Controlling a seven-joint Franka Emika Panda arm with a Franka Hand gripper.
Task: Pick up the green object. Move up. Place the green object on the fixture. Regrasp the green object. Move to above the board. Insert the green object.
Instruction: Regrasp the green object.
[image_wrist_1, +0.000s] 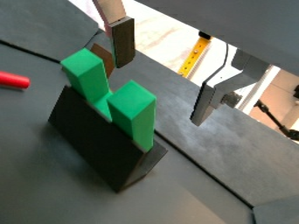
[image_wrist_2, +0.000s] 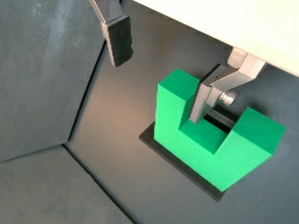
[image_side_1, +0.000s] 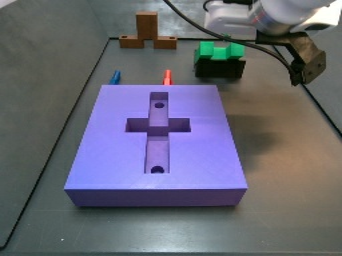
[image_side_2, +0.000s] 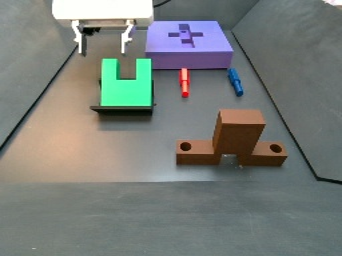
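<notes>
The green object (image_wrist_1: 111, 101) stands with its two prongs up in the dark fixture (image_wrist_1: 100, 149). It also shows in a wrist view (image_wrist_2: 216, 136) and in both side views (image_side_1: 218, 50) (image_side_2: 127, 82). My gripper (image_wrist_1: 170, 70) is open and empty, just above and beside the green object. One finger (image_wrist_2: 222, 87) hangs over the notch and the other finger (image_wrist_2: 117, 39) is off to the side. In a side view the gripper (image_side_2: 107, 40) is behind the green object; it also shows in a side view (image_side_1: 283, 48). The purple board (image_side_1: 120, 150) with its cross recess lies apart from the fixture (image_side_1: 221, 70).
A brown T-shaped piece (image_side_2: 238, 140) stands on the dark mat. A red peg (image_side_2: 183, 82) and a blue peg (image_side_2: 234, 80) lie between the board (image_side_2: 214, 45) and the fixture (image_side_2: 100, 106). A yellow ruler (image_wrist_1: 198, 54) lies beyond the mat.
</notes>
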